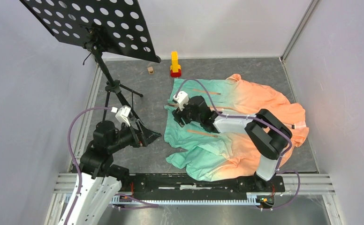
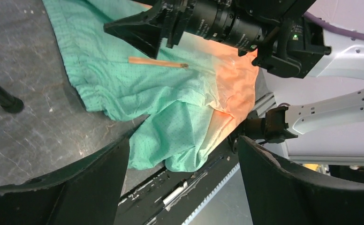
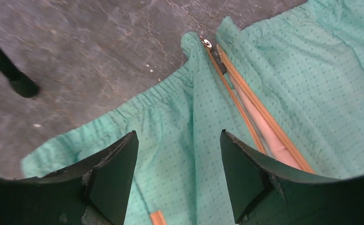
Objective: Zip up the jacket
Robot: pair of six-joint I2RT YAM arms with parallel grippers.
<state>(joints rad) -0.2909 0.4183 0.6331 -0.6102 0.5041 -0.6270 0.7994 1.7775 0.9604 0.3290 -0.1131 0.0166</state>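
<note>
The jacket (image 1: 246, 108), mint green fading to peach-orange, lies spread on the grey table at centre right. My right gripper (image 1: 179, 118) hovers over its green hem at the left, open and empty. In the right wrist view the jacket (image 3: 311, 79) fills the right and lower part of the frame. Its orange front zipper (image 3: 246, 110) lies open beside the right finger, with the slider (image 3: 213, 51) at the hem end. My left gripper (image 1: 145, 137) is open and empty over bare table left of the jacket. The left wrist view shows the jacket's near green corner (image 2: 170, 112) and an orange pocket strip (image 2: 156, 62).
A black music stand (image 1: 93, 23) stands at the back left, its tripod legs (image 1: 124, 101) reaching close to my left gripper. A yellow and red block tower (image 1: 175, 64) and a small wooden cube (image 1: 150, 70) sit at the back. The black base rail (image 1: 194, 183) runs along the near edge.
</note>
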